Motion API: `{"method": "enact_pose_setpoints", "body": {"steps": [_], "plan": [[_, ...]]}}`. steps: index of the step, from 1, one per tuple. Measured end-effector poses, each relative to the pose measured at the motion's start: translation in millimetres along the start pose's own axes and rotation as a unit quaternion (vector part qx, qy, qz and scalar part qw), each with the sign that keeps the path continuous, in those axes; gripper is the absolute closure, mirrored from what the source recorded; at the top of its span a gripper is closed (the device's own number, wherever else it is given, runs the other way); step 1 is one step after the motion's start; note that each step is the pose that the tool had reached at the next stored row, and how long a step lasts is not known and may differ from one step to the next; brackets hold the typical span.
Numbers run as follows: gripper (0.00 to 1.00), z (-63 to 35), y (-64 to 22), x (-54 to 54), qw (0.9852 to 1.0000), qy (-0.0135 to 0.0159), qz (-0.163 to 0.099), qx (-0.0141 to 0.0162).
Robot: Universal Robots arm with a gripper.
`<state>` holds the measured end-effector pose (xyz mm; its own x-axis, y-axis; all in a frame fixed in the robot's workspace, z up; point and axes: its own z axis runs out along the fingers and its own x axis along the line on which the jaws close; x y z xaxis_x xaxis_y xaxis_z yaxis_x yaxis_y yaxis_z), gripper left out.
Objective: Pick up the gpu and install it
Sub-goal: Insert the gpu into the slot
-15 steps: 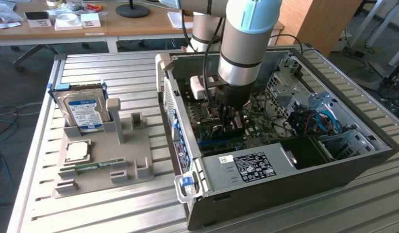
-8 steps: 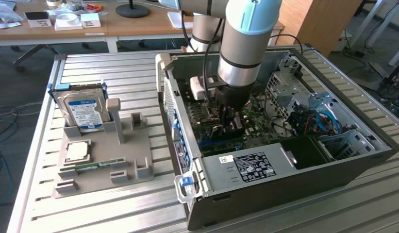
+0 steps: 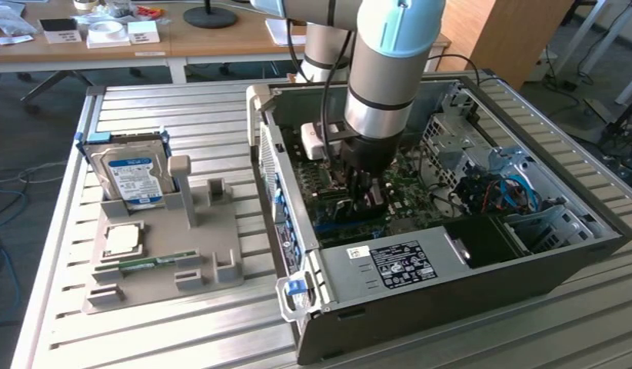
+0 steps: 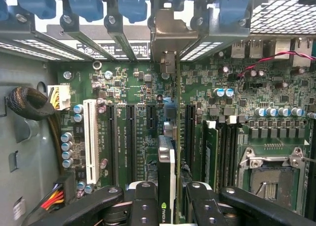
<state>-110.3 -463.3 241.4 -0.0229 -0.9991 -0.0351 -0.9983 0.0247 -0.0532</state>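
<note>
Gripper (image 3: 365, 192) reaches down into the open computer case (image 3: 480, 261) in the exterior view, its fingers lowered close to the green motherboard (image 3: 414, 192); what it holds is hidden here by the arm. The case lies on its side on a slatted metal table (image 3: 172, 330). Towards the exterior view's left sits a grey holder tray (image 3: 157, 273) with a blue-labelled hard drive (image 3: 131, 175) standing in it, a processor (image 3: 123, 240) lying flat and a green memory stick (image 3: 141, 265) in a slot. Wooden desks (image 3: 193, 42) stand behind.

In the wrist view, the gripper (image 4: 168, 196) is partly closed, its black fingers (image 4: 143, 201) clamped on either side of the gpu (image 4: 166, 171), which stands on edge. The card hangs just over the motherboard (image 4: 143, 83), in line with the black slots (image 4: 131, 137). Its metal bracket (image 4: 170, 33) is up among the case's rear slot covers, beside blue latches (image 4: 84, 1).
</note>
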Motion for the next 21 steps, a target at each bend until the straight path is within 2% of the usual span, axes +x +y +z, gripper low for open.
{"method": "enact_pose_setpoints", "body": {"steps": [21], "plan": [[0.73,2.8,0.7,0.1,1.0000,0.0000,0.000,-0.0001]]}}
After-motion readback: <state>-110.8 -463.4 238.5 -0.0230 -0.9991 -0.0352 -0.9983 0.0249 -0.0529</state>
